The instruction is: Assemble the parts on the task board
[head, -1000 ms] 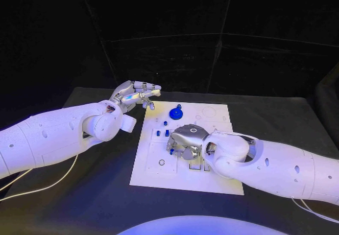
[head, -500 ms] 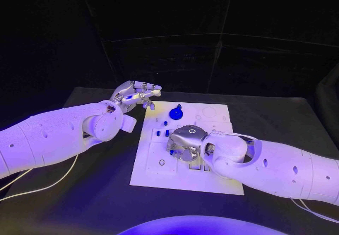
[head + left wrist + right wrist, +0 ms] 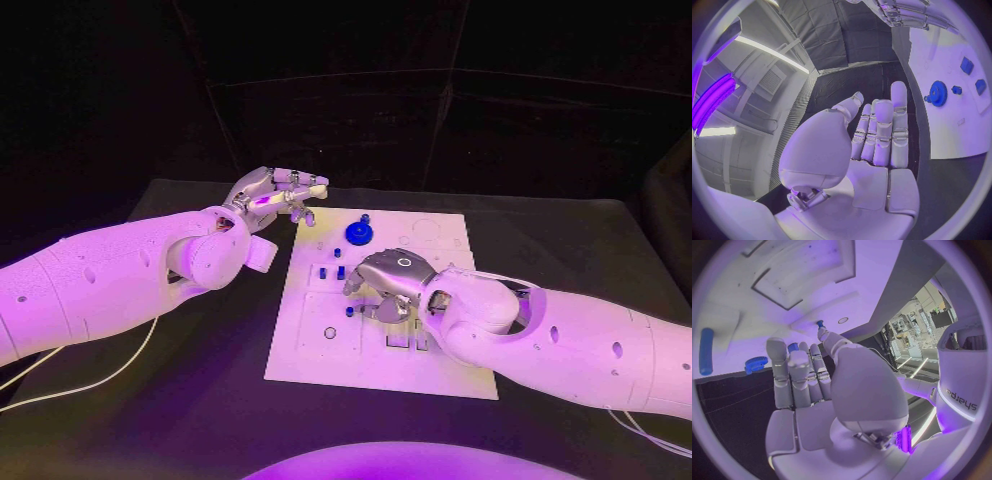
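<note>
Blue on white: found the parts [image 3: 330,271] set in the board [image 3: 310,350] mid-counter [image 3: 188,420], with a gear [image 3: 359,234] near the far edge and a peg [image 3: 706,357] lying close by it. Found the right hand [image 3: 387,285] low over the board's middle, fingers [image 3: 792,375] reaching down to it, blue bits at their tips, no longer pinched. Found the left hand [image 3: 277,195] raised off the far left corner, fingers [image 3: 879,130] straight, a little apart, holding nothing. Judged a seating step to be just over: best done by keeping the part upright over its hole and pressing straight down, lightly, without nudging the neighbours.
</note>
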`<state>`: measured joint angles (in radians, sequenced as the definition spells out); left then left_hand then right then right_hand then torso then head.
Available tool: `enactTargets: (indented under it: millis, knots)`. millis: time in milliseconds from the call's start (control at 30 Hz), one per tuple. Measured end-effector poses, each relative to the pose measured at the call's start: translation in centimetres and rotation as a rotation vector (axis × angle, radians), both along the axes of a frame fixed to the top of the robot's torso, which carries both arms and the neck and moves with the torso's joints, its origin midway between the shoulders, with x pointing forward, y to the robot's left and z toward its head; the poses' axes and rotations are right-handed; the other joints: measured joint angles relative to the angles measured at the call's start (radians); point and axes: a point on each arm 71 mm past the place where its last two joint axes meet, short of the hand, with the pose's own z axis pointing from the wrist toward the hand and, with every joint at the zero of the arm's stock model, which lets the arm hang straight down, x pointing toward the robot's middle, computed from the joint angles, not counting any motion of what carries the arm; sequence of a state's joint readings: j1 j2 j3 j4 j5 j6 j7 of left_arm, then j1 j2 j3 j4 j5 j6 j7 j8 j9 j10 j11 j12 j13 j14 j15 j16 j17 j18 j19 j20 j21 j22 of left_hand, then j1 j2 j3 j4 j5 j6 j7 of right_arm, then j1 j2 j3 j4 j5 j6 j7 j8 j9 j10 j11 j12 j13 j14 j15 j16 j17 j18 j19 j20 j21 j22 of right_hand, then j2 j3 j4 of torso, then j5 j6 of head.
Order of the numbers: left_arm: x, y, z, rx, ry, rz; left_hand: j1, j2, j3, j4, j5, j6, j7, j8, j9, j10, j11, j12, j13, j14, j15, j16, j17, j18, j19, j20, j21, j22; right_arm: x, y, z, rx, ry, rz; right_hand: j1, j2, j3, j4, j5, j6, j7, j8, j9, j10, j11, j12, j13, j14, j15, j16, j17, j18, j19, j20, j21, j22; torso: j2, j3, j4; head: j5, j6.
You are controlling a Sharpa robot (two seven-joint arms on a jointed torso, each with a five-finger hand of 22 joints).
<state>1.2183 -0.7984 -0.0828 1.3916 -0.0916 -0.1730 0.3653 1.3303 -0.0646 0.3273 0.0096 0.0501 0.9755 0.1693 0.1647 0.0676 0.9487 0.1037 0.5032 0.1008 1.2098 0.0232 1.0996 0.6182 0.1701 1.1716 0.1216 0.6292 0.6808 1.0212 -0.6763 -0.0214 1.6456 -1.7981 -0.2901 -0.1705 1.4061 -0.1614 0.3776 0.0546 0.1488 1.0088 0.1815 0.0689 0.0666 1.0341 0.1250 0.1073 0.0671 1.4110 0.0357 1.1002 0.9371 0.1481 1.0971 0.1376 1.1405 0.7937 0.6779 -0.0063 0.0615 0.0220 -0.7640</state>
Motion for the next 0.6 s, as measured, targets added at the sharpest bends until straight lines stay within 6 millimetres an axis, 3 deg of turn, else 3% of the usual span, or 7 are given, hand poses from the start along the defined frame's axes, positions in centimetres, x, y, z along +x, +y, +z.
enactTargets:
  millis: [233, 367, 467, 600]
  knots:
    - [0.0, 0.2, 0.0, 0.003, 0.003, 0.003, 0.0, 0.0, 0.0, 0.0, 0.0, 0.0, 0.0, 0.0, 0.0, 0.0, 0.0, 0.0, 0.0, 0.0, 0.0, 0.0, 0.0, 0.0, 0.0, 0.0, 0.0, 0.0, -0.6, -2.9, 0.8, 0.033, 0.001, -0.043, -0.005, 0.005, -0.011, 0.001, 0.006, -0.004, -0.004, 0.0, 0.001, 0.009, -0.009, 0.027, 0.002, 0.008, -0.008, 0.025, 0.021, 0.0, 0.027, -0.005, 0.013, 0.032, 0.0, 0.0005, -0.0001, 0.0, 0.002]
    - [0.0, 0.3, -0.1, 0.003, 0.004, 0.003, 0.0, 0.0, 0.0, 0.0, 0.0, 0.0, 0.0, 0.0, 0.0, 0.0, 0.0, 0.0, 0.0, 0.0, 0.0, -0.004, -0.003, 0.0, 0.0, 0.0, 0.0, -0.001, 0.0, -5.3, 2.0, 0.032, -0.008, -0.094, -0.005, 0.005, -0.022, 0.001, 0.006, -0.01, -0.01, 0.0, 0.001, 0.013, -0.013, 0.035, 0.002, 0.013, -0.013, 0.035, 0.032, 0.0, 0.036, -0.007, 0.016, 0.045, -0.001, 0.0003, -0.002, -0.009, 0.008]
    - [0.0, 0.3, -0.1, 0.003, 0.005, 0.002, 0.0, 0.0, 0.0, 0.0, 0.0, 0.0, 0.0, 0.0, 0.0, 0.0, 0.0, 0.0, 0.0, 0.0, 0.0, -0.005, -0.003, 0.0, 0.0, 0.0, 0.0, -0.001, 1.0, -6.9, 3.2, 0.021, -0.024, -0.142, -0.021, -0.011, -0.058, 0.008, 0.006, -0.044, -0.019, 0.0, -0.001, -0.017, -0.016, 0.038, -0.001, 0.013, -0.013, 0.03, 0.012, 0.0, 0.036, -0.007, 0.011, 0.028, -0.001, -0.0001, -0.0024, -0.018, 0.014]
    - [0.0, 0.2, -0.1, 0.003, 0.006, 0.001, 0.0, 0.0, 0.0, 0.0, 0.0, 0.0, 0.0, 0.0, 0.0, 0.0, 0.0, 0.0, 0.0, 0.0, 0.0, -0.005, -0.003, 0.0, 0.0, 0.0, 0.0, -0.001, 2.0, -8.3, 3.7, -0.008, -0.024, -0.195, -0.022, -0.012, -0.125, 0.017, 0.006, -0.098, -0.023, -0.003, -0.001, -0.067, -0.009, 0.038, -0.001, -0.003, -0.002, -0.004, -0.035, 0.0, 0.007, -0.007, -0.022, -0.014, -0.001, -0.0003, -0.0018, -0.029, 0.021]
